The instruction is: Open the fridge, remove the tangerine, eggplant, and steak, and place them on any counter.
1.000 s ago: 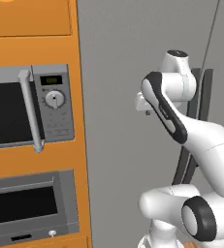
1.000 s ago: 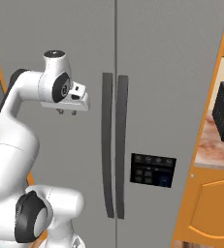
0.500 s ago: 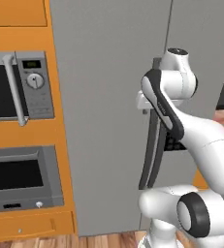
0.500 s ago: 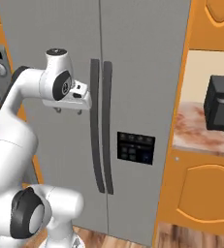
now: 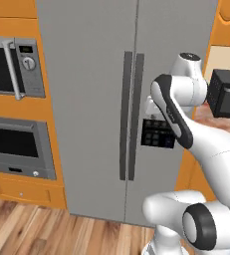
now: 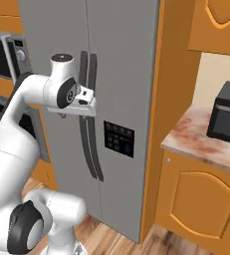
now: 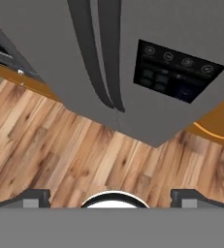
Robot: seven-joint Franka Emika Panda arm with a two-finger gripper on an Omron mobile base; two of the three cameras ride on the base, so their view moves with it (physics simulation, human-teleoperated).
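Observation:
The grey two-door fridge stands shut, its two long dark handles side by side at the door seam. The same fridge fills the middle of the right base view, and the hand view looks down along its doors to the floor. My gripper hangs in front of the doors at handle height, apart from them. Its fingertips sit wide apart, so my gripper is open and holds nothing. The tangerine, eggplant and steak are hidden behind the shut doors. The marbled counter lies right of the fridge.
A dark control panel sits on the right door. A black appliance stands on the counter. An orange cabinet with built-in ovens is left of the fridge. Wooden floor runs below.
The whole picture has slid left in the left base view: the camera moved right, bringing the fridge doors to the middle and the counter into sight. The arm kept its pose.

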